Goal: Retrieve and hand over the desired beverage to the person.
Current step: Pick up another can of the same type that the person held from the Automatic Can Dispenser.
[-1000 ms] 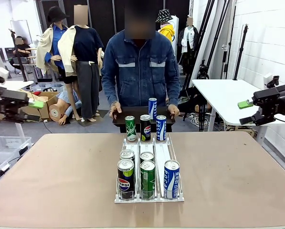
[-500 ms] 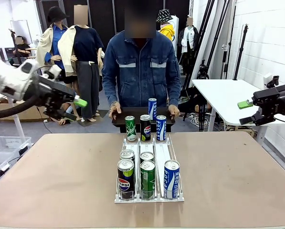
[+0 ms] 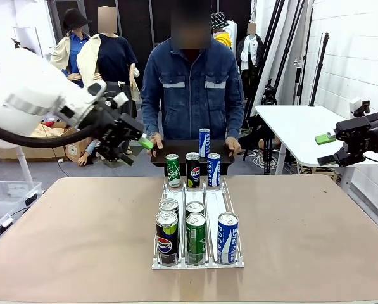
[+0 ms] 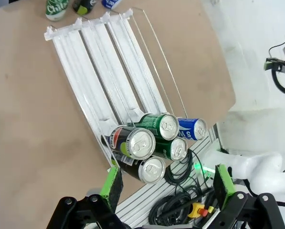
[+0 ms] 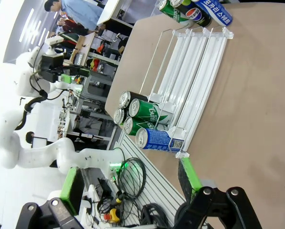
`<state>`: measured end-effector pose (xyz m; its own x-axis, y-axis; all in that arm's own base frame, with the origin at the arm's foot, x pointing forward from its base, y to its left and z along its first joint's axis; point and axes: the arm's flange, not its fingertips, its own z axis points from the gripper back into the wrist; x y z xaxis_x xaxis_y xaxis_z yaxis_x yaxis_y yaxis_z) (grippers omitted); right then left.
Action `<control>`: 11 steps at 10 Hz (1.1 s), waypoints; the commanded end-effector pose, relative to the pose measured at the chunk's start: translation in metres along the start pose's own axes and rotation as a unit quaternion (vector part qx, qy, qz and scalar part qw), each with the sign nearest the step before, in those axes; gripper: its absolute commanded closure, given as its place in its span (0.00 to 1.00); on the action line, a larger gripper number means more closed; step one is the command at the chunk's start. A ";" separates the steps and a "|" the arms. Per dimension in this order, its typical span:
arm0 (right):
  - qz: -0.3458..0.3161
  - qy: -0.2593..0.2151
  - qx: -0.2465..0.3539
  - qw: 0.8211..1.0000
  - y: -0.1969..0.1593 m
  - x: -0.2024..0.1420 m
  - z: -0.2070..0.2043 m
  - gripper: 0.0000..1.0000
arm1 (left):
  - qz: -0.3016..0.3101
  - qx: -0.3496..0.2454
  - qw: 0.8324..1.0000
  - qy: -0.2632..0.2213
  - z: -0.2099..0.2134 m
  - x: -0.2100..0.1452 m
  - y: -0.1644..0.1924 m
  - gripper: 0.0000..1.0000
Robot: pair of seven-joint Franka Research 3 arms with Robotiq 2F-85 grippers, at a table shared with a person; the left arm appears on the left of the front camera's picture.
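White brick wall (image 3: 359,50) right — white side table (image 3: 296,130), plastic bin (image 3: 5,195) left.

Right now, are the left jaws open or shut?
Open. In the left wrist view the left jaws' green pads stand wide apart, gripping nothing; the cans in the rack lie well beyond them.

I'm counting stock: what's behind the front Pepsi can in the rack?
A second can stands directly behind the Pepsi can in the same lane of the rack. From the front its top shows; its body is covered.
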<state>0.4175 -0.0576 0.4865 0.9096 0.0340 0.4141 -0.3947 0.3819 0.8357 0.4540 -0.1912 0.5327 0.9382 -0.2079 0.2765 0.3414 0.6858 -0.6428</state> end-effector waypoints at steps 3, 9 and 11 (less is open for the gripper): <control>0.000 0.000 0.001 1.000 0.000 0.000 0.000 0.00 | -0.033 0.041 0.996 0.077 -0.036 0.025 -0.046 0.00; 0.000 0.000 0.001 1.000 0.000 0.000 0.000 0.00 | -0.101 0.117 0.977 0.147 -0.111 -0.001 -0.116 0.00; 0.000 0.000 0.001 1.000 0.000 0.000 0.000 0.00 | -0.120 0.142 0.972 0.143 -0.131 -0.013 -0.129 0.00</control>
<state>0.4175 -0.0576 0.4864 0.9097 0.0342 0.4138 -0.3945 0.3823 0.8356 0.4048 -0.3613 0.5208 0.8172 -0.5577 0.1457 0.5646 0.7237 -0.3968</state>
